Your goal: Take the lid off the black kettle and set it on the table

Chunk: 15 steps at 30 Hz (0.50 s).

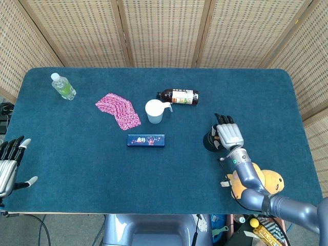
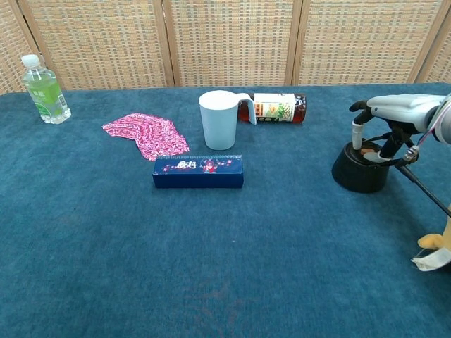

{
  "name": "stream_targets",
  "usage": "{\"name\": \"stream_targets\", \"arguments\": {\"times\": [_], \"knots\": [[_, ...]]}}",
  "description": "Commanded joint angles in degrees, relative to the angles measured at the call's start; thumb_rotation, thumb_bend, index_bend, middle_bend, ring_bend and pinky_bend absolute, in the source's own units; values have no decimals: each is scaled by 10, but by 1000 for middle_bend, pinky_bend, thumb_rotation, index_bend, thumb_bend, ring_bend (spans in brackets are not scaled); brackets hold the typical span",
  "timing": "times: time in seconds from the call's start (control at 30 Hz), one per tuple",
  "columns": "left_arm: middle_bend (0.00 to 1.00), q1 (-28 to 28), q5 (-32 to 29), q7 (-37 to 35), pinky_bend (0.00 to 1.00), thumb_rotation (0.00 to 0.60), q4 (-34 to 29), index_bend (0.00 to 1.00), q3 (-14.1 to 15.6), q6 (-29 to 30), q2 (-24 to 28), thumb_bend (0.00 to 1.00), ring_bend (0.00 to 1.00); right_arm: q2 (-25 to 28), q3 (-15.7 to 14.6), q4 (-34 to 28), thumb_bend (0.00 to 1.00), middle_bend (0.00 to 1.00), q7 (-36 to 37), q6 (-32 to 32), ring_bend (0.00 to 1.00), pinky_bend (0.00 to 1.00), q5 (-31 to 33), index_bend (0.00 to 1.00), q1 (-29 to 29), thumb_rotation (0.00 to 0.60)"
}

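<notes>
Kettle [image 2: 360, 171] stands right of the blue box [image 2: 198, 172], lid apparently still on; your right hand [image 2: 394, 116] hovers over it, fingers reaching down, grip unclear, so lifting remains.

Right hand [image 1: 229, 135] — silver-grey shell, black fingers; blue-grey arm [image 1: 256, 189] with a green light.
</notes>
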Motion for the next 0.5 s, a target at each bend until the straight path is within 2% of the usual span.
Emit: {"name": "stream_targets", "arguments": {"times": [0.03, 0.5], "knots": [[0, 0, -1, 1, 0, 600, 0, 0, 0, 0, -1, 70, 0, -3, -1, 7, 542, 0, 4, -3, 0, 0, -4, 486, -1, 600], [0, -3, -5, 4, 0, 600, 1, 0, -1, -4, -3, 70, 0, -9, 0, 30, 551, 0, 19, -17, 0, 0, -10, 505, -4, 600]]}}
